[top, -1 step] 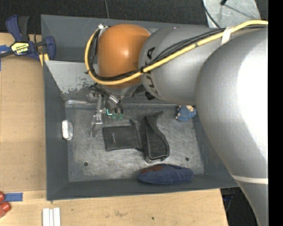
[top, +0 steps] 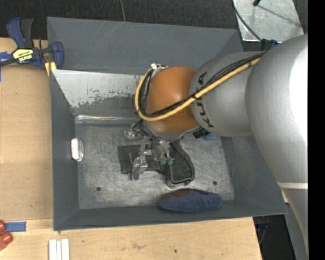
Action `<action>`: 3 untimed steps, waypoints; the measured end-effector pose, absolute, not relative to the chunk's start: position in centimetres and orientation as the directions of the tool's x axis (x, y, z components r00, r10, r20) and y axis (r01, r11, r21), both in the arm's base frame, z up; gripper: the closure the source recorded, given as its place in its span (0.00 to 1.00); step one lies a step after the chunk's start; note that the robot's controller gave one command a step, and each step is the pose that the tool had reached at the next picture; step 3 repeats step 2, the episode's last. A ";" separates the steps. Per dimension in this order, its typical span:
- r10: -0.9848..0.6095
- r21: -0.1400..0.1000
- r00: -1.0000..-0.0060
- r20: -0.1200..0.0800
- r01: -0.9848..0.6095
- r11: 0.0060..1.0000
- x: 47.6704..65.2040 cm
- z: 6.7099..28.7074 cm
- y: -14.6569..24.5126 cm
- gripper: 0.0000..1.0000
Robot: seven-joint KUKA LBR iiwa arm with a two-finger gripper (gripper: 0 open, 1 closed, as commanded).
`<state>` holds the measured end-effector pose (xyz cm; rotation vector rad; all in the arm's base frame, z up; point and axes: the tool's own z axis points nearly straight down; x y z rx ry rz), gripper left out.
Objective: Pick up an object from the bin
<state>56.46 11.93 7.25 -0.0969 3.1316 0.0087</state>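
While gripper (top: 143,164) sits low, dark flat piece (top: 125,155) left, black rounded thing (top: 183,169) right (opening: cannot tell), centre over one before closing.

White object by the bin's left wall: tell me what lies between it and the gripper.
In the camera view, bare bin floor lies between the white object and the gripper; a dark flat piece sits right at the gripper.
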 end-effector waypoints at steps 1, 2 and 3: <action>-0.063 0.005 -0.998 -0.027 -0.064 0.998 57.0 7.8 12.1 1.00; -0.138 0.000 -0.990 -0.012 -0.138 0.990 56.7 24.6 10.5 1.00; -0.138 0.000 -0.990 -0.012 -0.138 0.990 56.7 24.6 10.5 1.00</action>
